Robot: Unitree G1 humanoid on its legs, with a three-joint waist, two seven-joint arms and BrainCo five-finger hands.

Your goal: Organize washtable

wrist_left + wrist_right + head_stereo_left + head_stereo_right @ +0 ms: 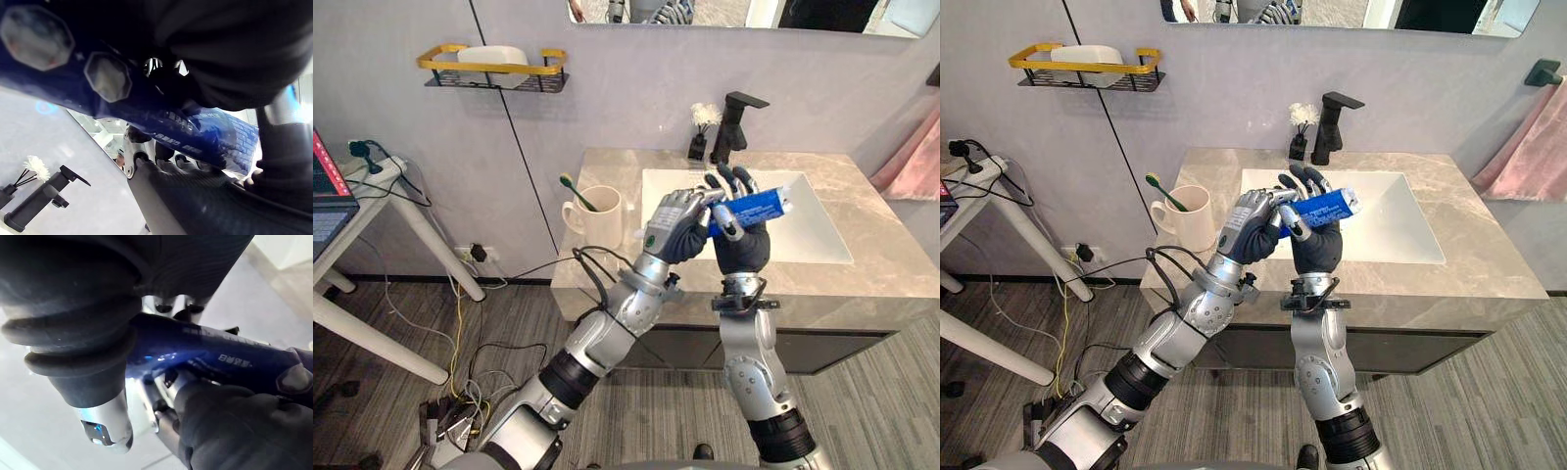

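1. Step in hand: the start of a two-handed hold, which we judge to be a pass or a re-grip. The left hand (674, 227) has its fingers curled over the left end of the toothpaste tube (751, 207). The right hand (742, 245), at 3 o'clock of the left, is still closing around the tube's middle, with the thumb across the front and the fingers upright behind it.
2. Where the tube is: in the air between both hands, above the front left part of the sink (803, 240). It touches neither the basin nor the counter (891, 264).
3. Next move, our judgement: one hand must let go before the other carries the tube off. The mug (597, 215), at 9 o'clock of the hands with a toothbrush (576, 192) already in it, looks the likely home. That would call for the left hand to keep a firm hold and turn the tube upright over the rim.
4. Risk: a soft tube may buckle or slip if squeezed near its end.
5. Look of the tube: blue with pale print, and slightly flattened. It lies nearly level, with the right end a little higher and pale. The left end is hidden in the left hand's fingers, so we cannot tell where the cap is.
6. The faucet (734, 125) stands at 12 o'clock of the hands, apart from them.
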